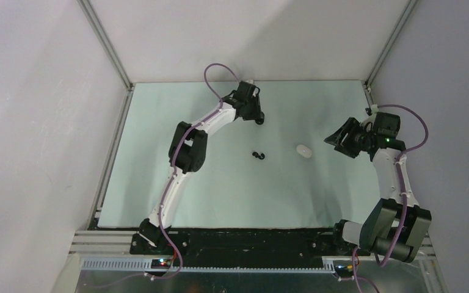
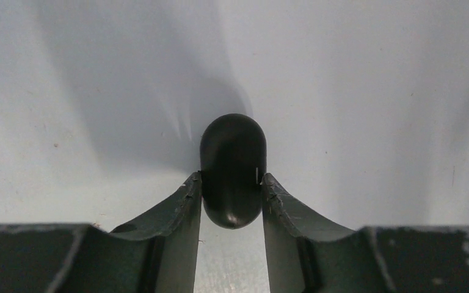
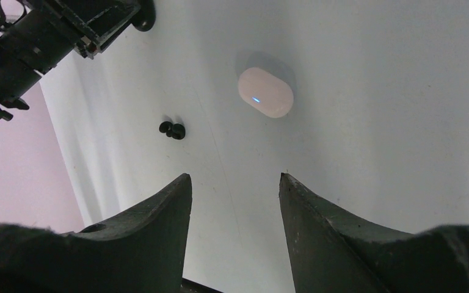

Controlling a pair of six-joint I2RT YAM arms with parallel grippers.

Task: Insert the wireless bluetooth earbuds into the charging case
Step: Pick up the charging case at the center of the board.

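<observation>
A pale, slightly creased bench point(image 1: 220, 195) lies between plain white walls point(image 1: 30, 122). Aluminium posts point(image 1: 105, 43) rise from its far corners. A black strip point(image 1: 250, 241) and a ribbed metal rail point(image 1: 238, 264) line its near edge.

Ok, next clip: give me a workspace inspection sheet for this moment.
Surface: pale matte table sheet.
Job's things: black oval charging case at the far side; white oval charging case, blue light on; two black rounded earbuds lying together left of it; white earbuds not seen.
Clutter: nothing seen.
Grippers: left tool closed on the black case's sides; right tool open, empty.
Cables: purple cable loops on both arms, off the sheet.
Surroundings: plain white walls, aluminium frame posts.
</observation>
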